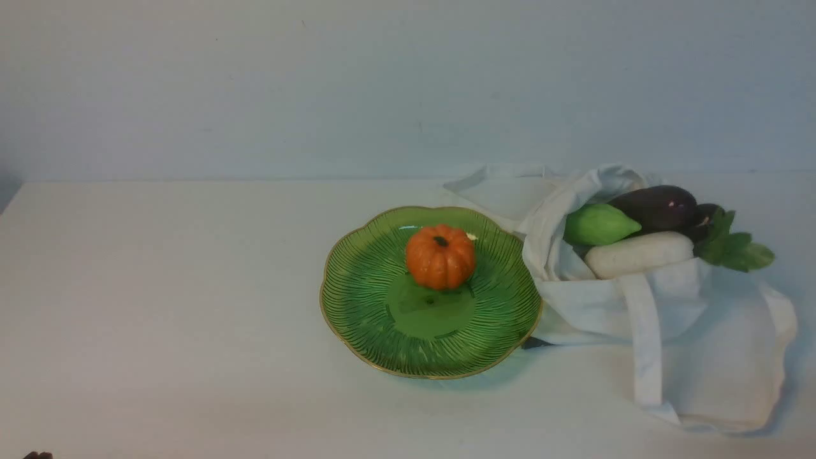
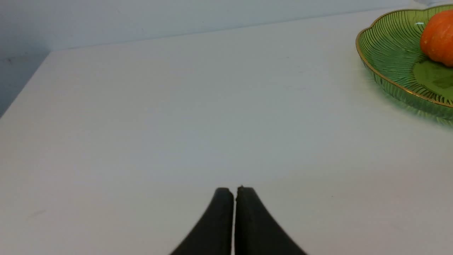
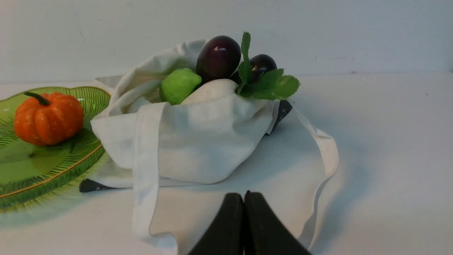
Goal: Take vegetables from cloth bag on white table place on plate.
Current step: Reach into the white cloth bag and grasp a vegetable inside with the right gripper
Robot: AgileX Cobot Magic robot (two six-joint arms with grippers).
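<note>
Since the vegetables lie heaped in the mouth of the cloth bag (image 1: 701, 319) and none is on the plate (image 1: 370, 299), the unloading looks not yet begun. The pale green fruit (image 1: 599, 224) points away from the plate, with a dark purple eggplant (image 1: 656, 207) behind it and a second eggplant (image 1: 706, 213) partly hidden beyond. The white radish (image 1: 637, 254) lies in front along the bag's edge, its leaves (image 1: 733, 245) sticking out on the right.

They touch one another, so pulling one could roll its neighbours onto the white table (image 1: 159, 306). The eggplant skin (glossy and rounded) may well slip from a pinch. Soft folds hug the pile and a strap (image 1: 644, 344) drapes down the front, so a finger could snag cloth and drag the whole bag. The bag seems to lie right against the plate's rim, and a tug might shove the plate.

The orange pumpkin (image 1: 440, 256) sits near the plate's middle, so a long vegetable set down carelessly could knock it or overhang the rim. The right gripper (image 3: 244, 196) and left gripper (image 2: 234, 191) both have their jaws pressed together, empty, low over the table. The right one faces the bag and would need to spread its jaws before reaching in.
</note>
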